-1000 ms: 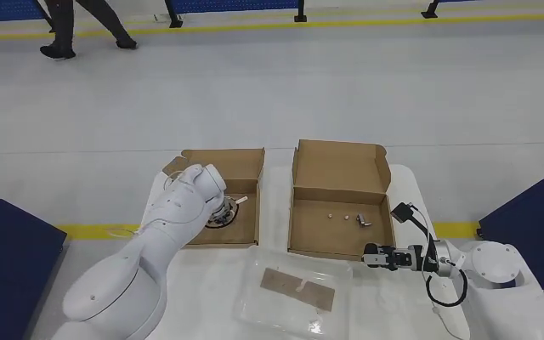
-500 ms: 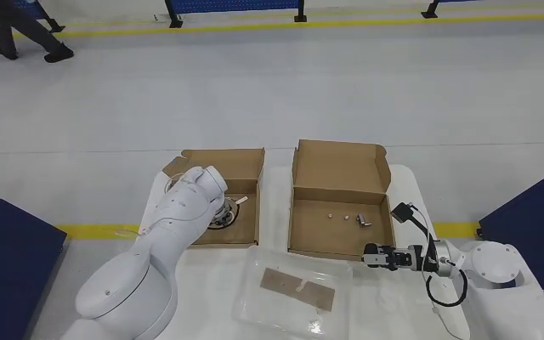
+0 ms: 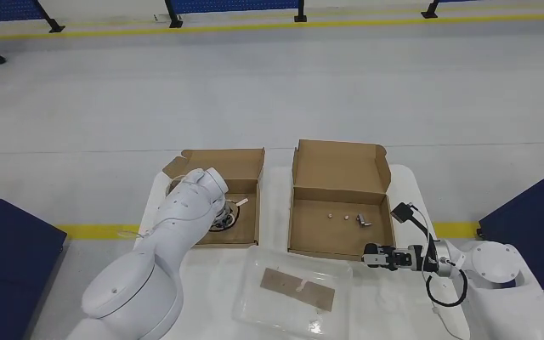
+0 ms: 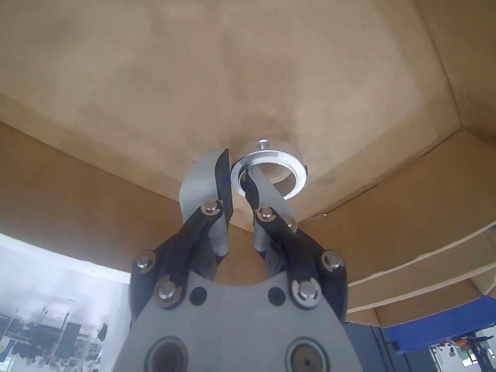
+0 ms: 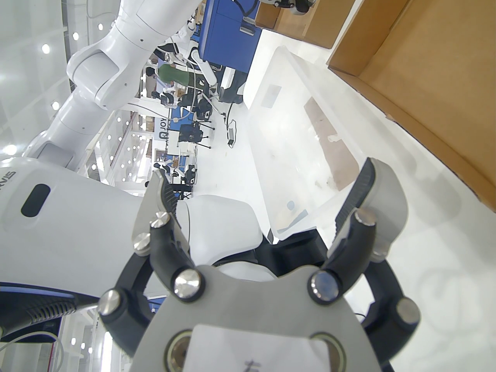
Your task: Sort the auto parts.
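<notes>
Left claw pinches the wall of a silver metal ring, one finger inside and one outside, within the open brown cardboard box. Its hole faces upward, and its threaded side hole points away from the claw. Bare box floor surrounds it. Right claw, spread, hovers well right of that box.

Bright, even light from round ceiling lamps, which glare white; inside the brown cardboard box a soft dark shadow surrounds the glinting, shiny silver metal ring

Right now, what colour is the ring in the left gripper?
Silver ring, clearest in the left wrist view.
</notes>
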{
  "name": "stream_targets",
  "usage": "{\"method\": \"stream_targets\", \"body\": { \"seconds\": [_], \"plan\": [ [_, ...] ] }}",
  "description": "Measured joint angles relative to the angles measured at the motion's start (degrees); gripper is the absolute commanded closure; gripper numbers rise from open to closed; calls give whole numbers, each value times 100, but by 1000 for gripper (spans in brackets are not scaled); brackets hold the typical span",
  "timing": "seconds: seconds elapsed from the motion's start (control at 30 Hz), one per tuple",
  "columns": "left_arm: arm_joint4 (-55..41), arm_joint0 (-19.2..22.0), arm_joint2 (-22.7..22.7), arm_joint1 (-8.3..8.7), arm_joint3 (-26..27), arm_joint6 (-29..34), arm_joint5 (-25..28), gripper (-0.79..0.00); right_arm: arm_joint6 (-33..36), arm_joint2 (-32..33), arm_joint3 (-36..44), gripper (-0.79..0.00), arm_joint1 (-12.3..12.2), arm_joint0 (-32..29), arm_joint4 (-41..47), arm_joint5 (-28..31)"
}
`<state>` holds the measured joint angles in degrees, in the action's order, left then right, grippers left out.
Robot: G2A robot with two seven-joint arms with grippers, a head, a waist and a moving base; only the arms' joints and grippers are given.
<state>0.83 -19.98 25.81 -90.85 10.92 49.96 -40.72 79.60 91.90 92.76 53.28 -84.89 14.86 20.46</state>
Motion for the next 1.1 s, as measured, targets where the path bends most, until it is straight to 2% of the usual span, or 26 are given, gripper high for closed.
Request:
{"method": "stream_targets", "body": {
  "seconds": [0.03,0.13,0.27,0.4,0.43,0.5,0.57,0.83,1.1],
  "plan": [
    [5,1,8,-5,-13,3,11,0,0,0,0,-785,0,0,0,0],
    [26,6,32,-20,-51,20,39,-111,0,0,0,-785,0,0,0,0],
    [55,21,69,-36,-92,36,61,-209,0,0,0,-785,0,0,0,0],
    [74,40,107,-43,-117,68,99,-246,0,0,0,-785,0,0,0,0],
    [80,47,115,-44,-121,79,106,-305,0,0,0,-785,0,0,0,0],
    [91,70,136,-46,-132,114,87,-610,0,0,0,-785,0,0,0,0],
    [121,108,148,-48,-122,148,61,-785,0,0,0,-785,0,0,0,0],
    [219,258,214,-15,-118,264,190,-785,0,0,0,-785,0,0,0,0],
    [5,391,459,121,-30,420,939,-785,0,0,0,-785,0,0,0,0]
  ]
}}
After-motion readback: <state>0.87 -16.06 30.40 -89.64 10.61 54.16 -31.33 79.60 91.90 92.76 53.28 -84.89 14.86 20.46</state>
